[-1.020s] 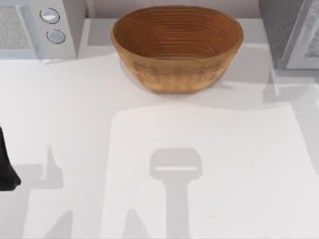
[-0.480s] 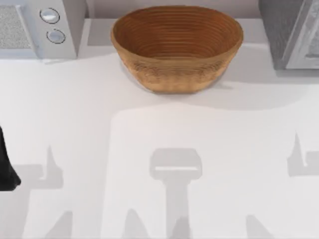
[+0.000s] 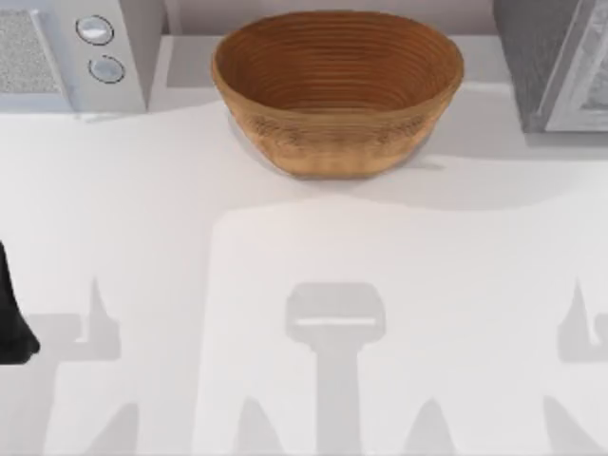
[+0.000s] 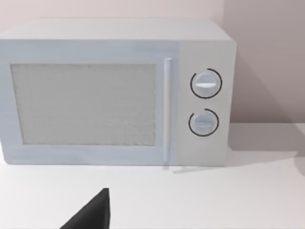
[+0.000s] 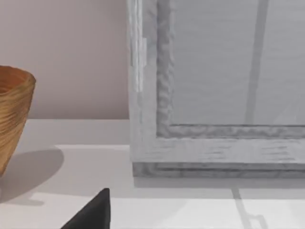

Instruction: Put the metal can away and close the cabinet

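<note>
The metal can is out of view. The grey cabinet [image 3: 556,66] stands at the table's back right corner. The right wrist view looks at its framed front [image 5: 214,95] from close by, and the panel there lies flat in its frame. A black part of my right gripper [image 5: 93,213] pokes in low in that view, apart from the cabinet. A black part of my left gripper [image 4: 93,213] shows in the left wrist view in front of the microwave. My left arm [image 3: 11,318] sits at the table's left edge.
A brown woven basket [image 3: 337,90] stands at the back middle, with nothing seen inside it. A white microwave [image 3: 81,52] with two dials sits at the back left, its door [image 4: 86,105] shut. The white tabletop [image 3: 304,247] carries the arms' shadows.
The right arm's shadow has slid from beside the cabinet toward the table's front right. The left arm has not moved.
</note>
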Motion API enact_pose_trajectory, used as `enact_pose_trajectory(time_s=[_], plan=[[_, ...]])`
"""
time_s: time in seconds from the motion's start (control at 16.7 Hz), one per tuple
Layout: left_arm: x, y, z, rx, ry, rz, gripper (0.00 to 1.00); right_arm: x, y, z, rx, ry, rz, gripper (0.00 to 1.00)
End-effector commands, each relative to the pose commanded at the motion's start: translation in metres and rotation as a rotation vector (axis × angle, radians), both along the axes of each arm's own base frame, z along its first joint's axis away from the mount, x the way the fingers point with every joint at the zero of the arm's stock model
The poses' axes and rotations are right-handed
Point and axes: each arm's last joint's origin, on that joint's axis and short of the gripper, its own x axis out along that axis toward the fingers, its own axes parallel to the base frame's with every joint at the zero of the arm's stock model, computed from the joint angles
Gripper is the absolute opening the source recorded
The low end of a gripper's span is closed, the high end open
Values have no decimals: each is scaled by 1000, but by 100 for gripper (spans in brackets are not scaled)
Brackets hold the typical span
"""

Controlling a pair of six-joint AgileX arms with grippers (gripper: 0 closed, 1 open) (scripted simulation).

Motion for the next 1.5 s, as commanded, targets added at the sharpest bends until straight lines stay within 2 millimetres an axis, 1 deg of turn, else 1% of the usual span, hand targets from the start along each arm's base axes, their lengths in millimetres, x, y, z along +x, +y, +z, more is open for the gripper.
enact_pose_trajectory(time_s=[0.3, 0.54, 0.72, 0.84, 0.96, 1.14, 1.32, 1.5], plan=[[0, 0, 0, 0, 0, 0, 100, 1, -1, 1, -1, 1, 2, 100], [0, 0, 0, 0, 0, 0, 100, 8, -11, 18, -3, -30, -5, 100], [0, 0, 0, 0, 0, 0, 100, 22, -27, 32, -6, -36, -5, 100], [0, 0, 0, 0, 0, 0, 100, 34, -44, 38, -7, -30, -3, 100], [0, 0, 0, 0, 0, 0, 100, 46, -67, 41, -4, -20, -1, 100], [0, 0, 0, 0, 0, 0, 100, 58, -108, 36, 4, -3, 2, 100], [0, 0, 0, 0, 0, 0, 100, 60, -149, 23, 10, 6, 4, 100], [0, 0, 0, 0, 0, 0, 100, 55, -181, 9, 8, 8, 4, 100]])
